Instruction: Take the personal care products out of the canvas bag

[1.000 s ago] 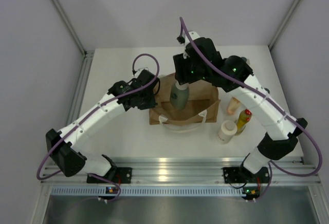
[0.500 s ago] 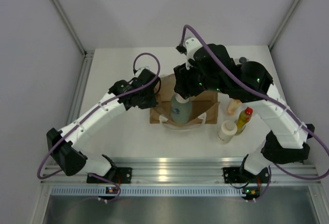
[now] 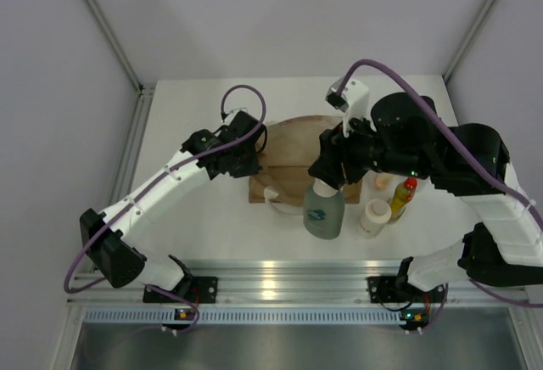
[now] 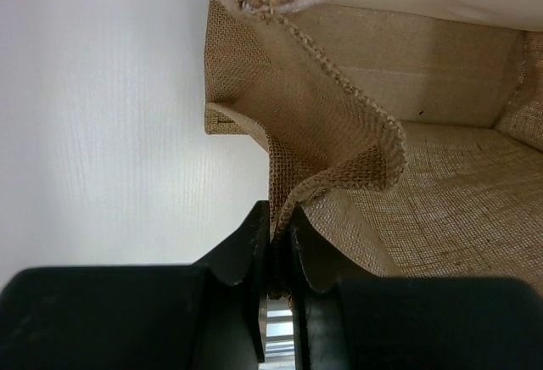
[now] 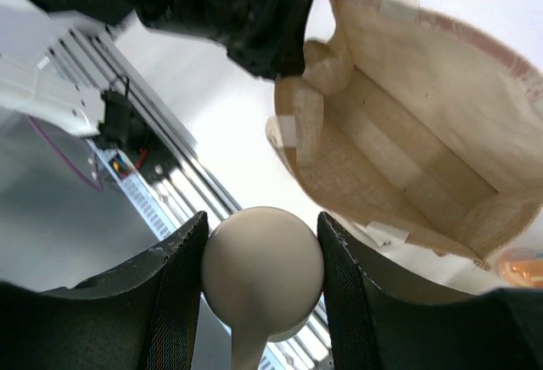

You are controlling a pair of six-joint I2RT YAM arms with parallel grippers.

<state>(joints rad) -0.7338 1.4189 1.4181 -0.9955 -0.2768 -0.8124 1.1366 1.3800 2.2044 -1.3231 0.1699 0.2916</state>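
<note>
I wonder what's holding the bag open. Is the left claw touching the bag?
Touching. The left wrist view shows the left claw pinched shut on the canvas bag's folded edge, with the fabric squeezed in its grip.

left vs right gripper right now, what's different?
The left gripper pinches the thin cloth edge of the bag, jaws almost touching. The right gripper clamps the round top of the pump bottle, jaws spread wide around it. In the top view, the left one sits at the bag's left side, while the right one is over the bag's right part. Shared: both are shut on something.
</note>
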